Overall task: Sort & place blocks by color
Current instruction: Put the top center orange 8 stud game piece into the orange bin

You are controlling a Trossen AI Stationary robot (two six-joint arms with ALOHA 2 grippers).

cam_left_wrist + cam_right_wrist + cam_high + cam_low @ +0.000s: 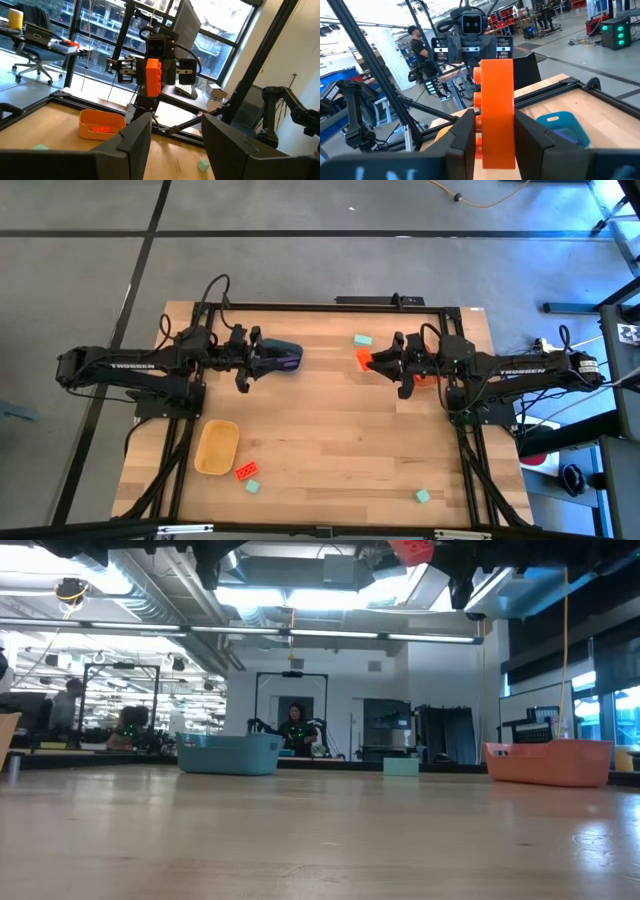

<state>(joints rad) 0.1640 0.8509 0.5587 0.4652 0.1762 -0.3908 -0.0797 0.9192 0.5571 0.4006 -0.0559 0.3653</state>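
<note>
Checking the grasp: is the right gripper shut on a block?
Yes. The right gripper jaws clamp an orange block, raised above the table.

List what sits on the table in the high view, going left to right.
yellow tub → orange-red block → mint block → blue tub → mint block → orange-red block in the right gripper → mint block near the front edge

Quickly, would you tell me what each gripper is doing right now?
Left gripper: open, holding nothing, raised over the blue tub.
Right gripper: shut on an orange-red block, lifted above the table.
</note>
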